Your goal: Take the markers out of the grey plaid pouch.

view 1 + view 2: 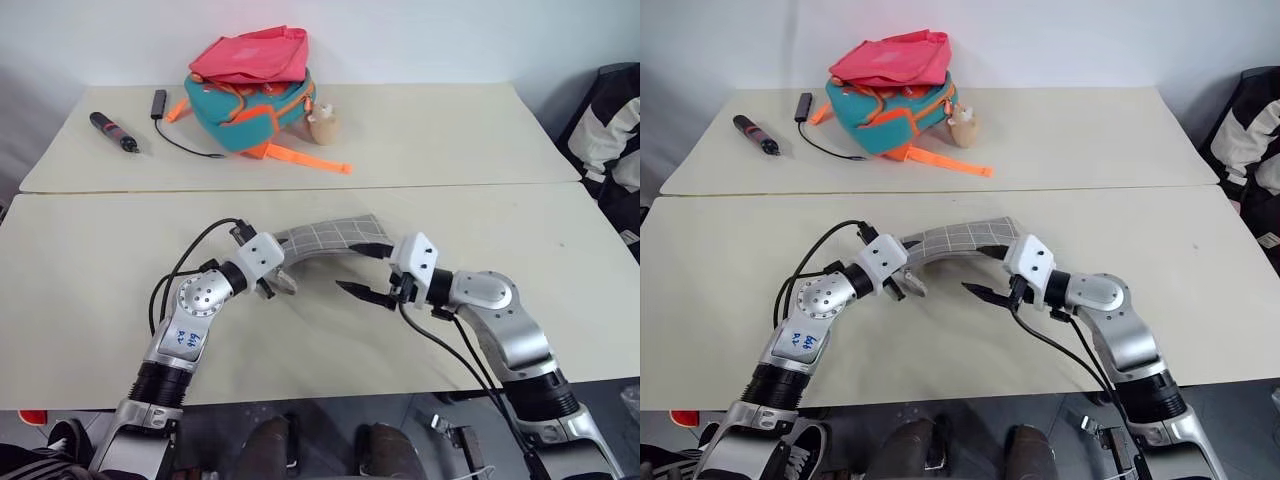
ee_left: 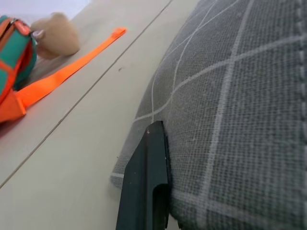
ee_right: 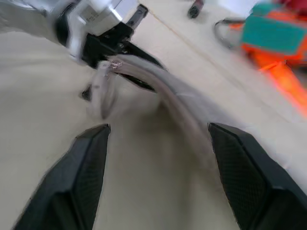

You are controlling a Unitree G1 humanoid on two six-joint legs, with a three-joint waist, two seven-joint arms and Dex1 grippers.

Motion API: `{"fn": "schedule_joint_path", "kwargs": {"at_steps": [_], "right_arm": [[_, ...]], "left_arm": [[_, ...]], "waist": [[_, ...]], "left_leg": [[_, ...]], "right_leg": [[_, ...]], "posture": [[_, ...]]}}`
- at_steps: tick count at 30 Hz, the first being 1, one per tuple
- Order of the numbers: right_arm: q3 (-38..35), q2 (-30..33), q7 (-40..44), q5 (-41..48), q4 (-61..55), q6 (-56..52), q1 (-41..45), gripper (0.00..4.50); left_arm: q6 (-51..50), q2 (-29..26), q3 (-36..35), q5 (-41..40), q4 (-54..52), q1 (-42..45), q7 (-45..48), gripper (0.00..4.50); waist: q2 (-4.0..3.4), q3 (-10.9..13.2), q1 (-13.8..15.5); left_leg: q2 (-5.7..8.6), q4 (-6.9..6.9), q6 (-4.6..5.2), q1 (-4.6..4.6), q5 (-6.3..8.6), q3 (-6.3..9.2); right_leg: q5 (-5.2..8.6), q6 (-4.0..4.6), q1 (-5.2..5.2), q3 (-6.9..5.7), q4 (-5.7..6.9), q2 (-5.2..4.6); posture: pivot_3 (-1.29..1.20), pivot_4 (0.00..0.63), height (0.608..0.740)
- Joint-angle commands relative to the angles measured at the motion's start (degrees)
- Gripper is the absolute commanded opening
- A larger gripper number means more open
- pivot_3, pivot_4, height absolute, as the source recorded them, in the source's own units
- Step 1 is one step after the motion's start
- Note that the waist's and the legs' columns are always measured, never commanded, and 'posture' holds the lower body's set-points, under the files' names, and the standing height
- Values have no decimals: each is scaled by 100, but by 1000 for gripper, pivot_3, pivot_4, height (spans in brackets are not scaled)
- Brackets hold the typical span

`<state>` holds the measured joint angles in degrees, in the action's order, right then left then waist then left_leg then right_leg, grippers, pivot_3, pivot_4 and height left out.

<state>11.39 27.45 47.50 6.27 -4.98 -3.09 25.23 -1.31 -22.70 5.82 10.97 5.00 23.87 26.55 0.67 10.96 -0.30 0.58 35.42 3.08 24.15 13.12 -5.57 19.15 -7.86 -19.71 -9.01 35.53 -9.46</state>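
Left gripper (image 1: pixel 272 285) clamps the grey plaid pouch (image 1: pixel 325 238) off the table, likely steadying it for emptying, while the right gripper (image 1: pixel 365 272) gapes empty at its four o'clock.

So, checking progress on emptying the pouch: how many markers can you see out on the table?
0. Any may be hidden inside the grey plaid fabric pouch, held up by the left gripper.

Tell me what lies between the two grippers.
The grey plaid pouch arches between them: the left gripper pinches one end, the open right gripper sits at the other, seen in both eye views.
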Motion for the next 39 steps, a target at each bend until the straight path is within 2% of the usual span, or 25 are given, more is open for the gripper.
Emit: {"fn": "schedule_joint_path", "kwargs": {"at_steps": [1,7,13,16,19,22,24,26,32,39], "right_arm": [[179,70,-320,-762,269,906,179,3371],[444,277,-372,-1469,774,1662,281,3371],[439,209,-986,-2108,1221,2087,623,3371],[466,137,-972,-2079,1281,2093,645,2791],[499,151,-1034,-2222,1323,2205,675,1707],[431,119,-1037,-2140,1346,2190,673,670],[341,86,-1026,-2001,1362,2127,674,0],[290,82,-1022,-1928,1374,2113,692,0],[171,124,-944,-1657,1473,2281,719,0],[191,249,-523,-1208,1455,2622,626,0]], "left_arm": [[-138,-31,8,-20,-399,-102,-16,0],[-352,74,55,-121,-680,-180,11,0],[-538,93,99,-263,-926,-234,151,0],[-669,134,32,-425,-976,-225,179,0],[-964,208,-132,-978,-1107,-253,483,0],[-870,176,-219,-1075,-1180,-224,478,775],[-618,65,-234,-1262,-1236,-261,748,1457],[23,-84,-230,-1220,-1180,-286,857,2072],[1241,-530,-180,-1161,-673,-259,1178,2072],[1816,-643,-186,-1094,-183,-138,1191,2072]], "waist": [[0,0,9],[0,0,32],[0,0,15],[0,0,17],[0,0,16],[0,0,20],[0,0,16],[0,0,12],[0,0,12],[-1,1,15]], "left_leg": [[0,-1,0,0,0,0],[2,1,1,1,-1,6],[1,3,-1,0,-2,5],[-1,2,-2,-1,-3,7],[-1,3,-2,1,-4,7],[-1,6,-1,1,-4,7],[-1,8,-1,0,-4,9],[-1,8,-2,0,-4,8],[-1,7,-2,0,-4,7],[-1,8,-1,0,-3,7]], "right_leg": [[0,0,0,1,0,0],[0,0,12,-1,-10,1],[0,0,11,1,-9,1],[0,0,12,0,-10,3],[0,0,12,0,-10,3],[0,0,14,0,-10,3],[0,0,16,0,-10,3],[0,0,16,0,-11,4],[0,1,15,0,-11,3],[0,1,15,-1,-10,4]], "posture": [[0,150,740],[0,150,740],[0,150,740],[0,150,740],[0,150,740],[0,150,740],[0,150,740],[0,150,740],[0,150,740],[0,150,740]]}}
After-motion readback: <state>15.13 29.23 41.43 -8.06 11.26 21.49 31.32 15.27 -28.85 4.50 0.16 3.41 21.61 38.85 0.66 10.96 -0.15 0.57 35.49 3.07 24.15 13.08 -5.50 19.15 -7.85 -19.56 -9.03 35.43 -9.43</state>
